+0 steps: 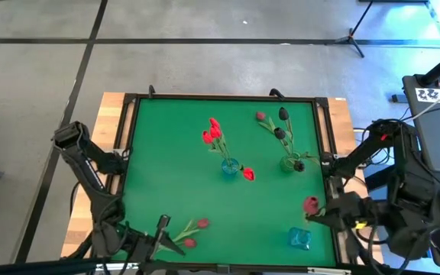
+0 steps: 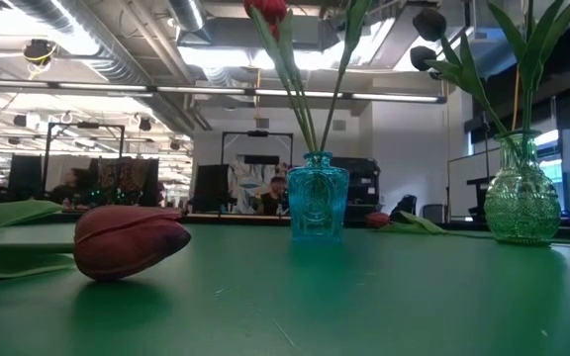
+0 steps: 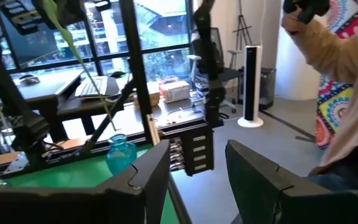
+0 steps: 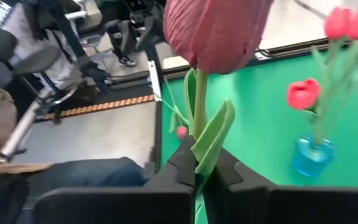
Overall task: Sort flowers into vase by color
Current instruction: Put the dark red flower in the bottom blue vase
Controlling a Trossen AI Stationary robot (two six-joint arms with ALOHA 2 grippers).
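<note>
My right gripper (image 4: 197, 171) is at the table's right edge (image 1: 321, 214), shut on a dusty pink tulip (image 1: 310, 204). A blue vase (image 1: 230, 166) holds red tulips (image 1: 212, 134), and a red head (image 1: 248, 174) shows beside it. A green vase (image 1: 290, 163) holds dark maroon tulips (image 1: 281, 124), and a pink one (image 1: 260, 117) lies on the table behind it. Two more tulips (image 1: 193, 233) lie near the near edge, and one head (image 2: 127, 240) rests on its side on the table. My left gripper (image 3: 194, 177) is open beside them (image 1: 163, 225). My right gripper pinches the dusty pink tulip's stem (image 4: 199, 124), together with a leaf (image 4: 213, 140), between its two fingers a little below the head (image 4: 216, 28). The fingers come level from the table's right side. The head stands beyond the fingertips, clear of the table.
A second, small blue vase (image 1: 299, 238) stands alone at the near right corner, close to my right gripper. A raised dark frame (image 1: 323, 137) rims the green table. A person (image 3: 347, 74) stands beyond the table's near edge, next to desks and equipment.
</note>
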